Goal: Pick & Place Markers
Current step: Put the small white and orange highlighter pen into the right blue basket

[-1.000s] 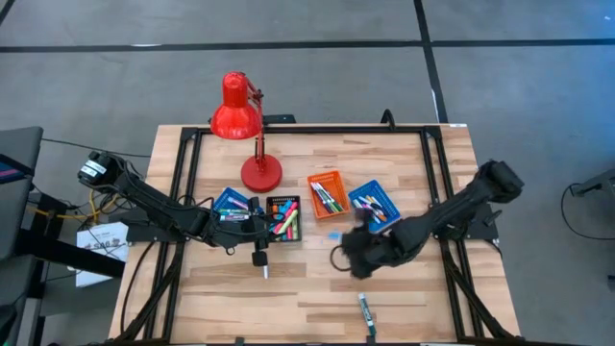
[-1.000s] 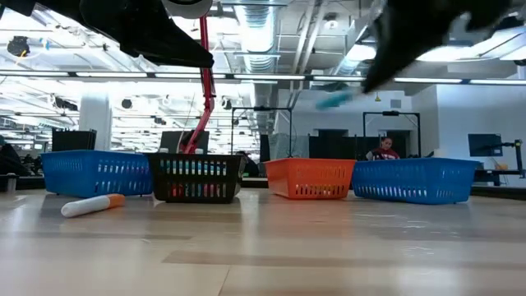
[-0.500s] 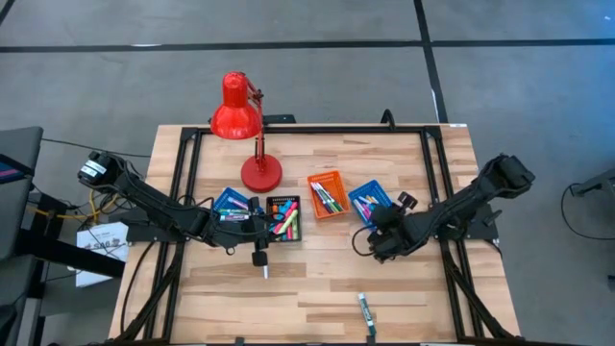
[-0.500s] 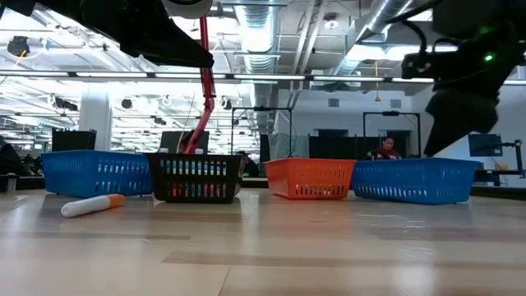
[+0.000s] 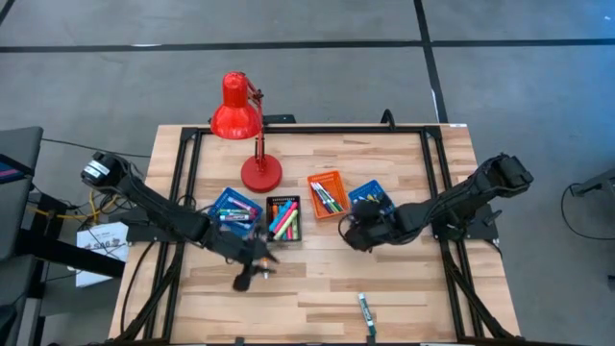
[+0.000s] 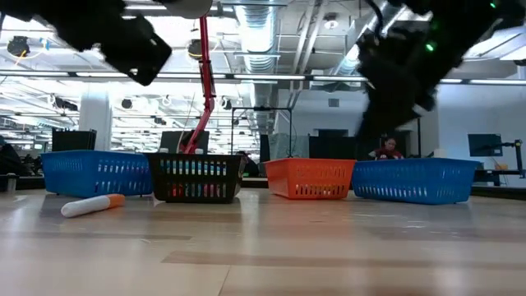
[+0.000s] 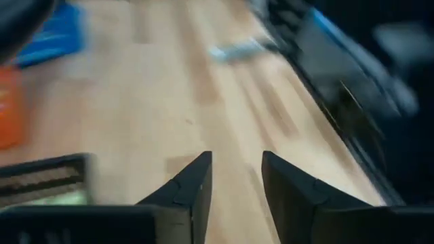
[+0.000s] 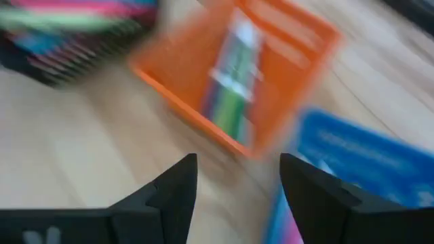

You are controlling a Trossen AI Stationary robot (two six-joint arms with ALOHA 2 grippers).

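Loose markers lie on the table: a white one with an orange cap [image 6: 92, 205] at the left and a dark green one [image 5: 365, 312] near the front edge. More markers fill the four trays. My right gripper [image 5: 347, 234] hovers open in front of the orange tray [image 8: 237, 88], its fingers [image 8: 178, 186] apart with nothing between them. My left gripper [image 5: 258, 267] hangs open just in front of the black tray [image 5: 282, 218], above the wood, its fingers [image 7: 200, 176] bare.
A row of trays stands mid-table: blue [image 5: 235, 205], black, orange [image 5: 328, 194] and blue [image 5: 373, 202]. A red desk lamp [image 5: 240, 115] rises behind them on its round base [image 5: 260, 173]. A dark frame [image 5: 307, 129] borders the table. Bare wood lies in front of the trays.
My right gripper was shut on a light blue marker; it went toward the right blue tray, opened, and then came left to the front of the orange tray. The marker is gone from its fingers. My left gripper has turned and shifted a little toward the near edge.
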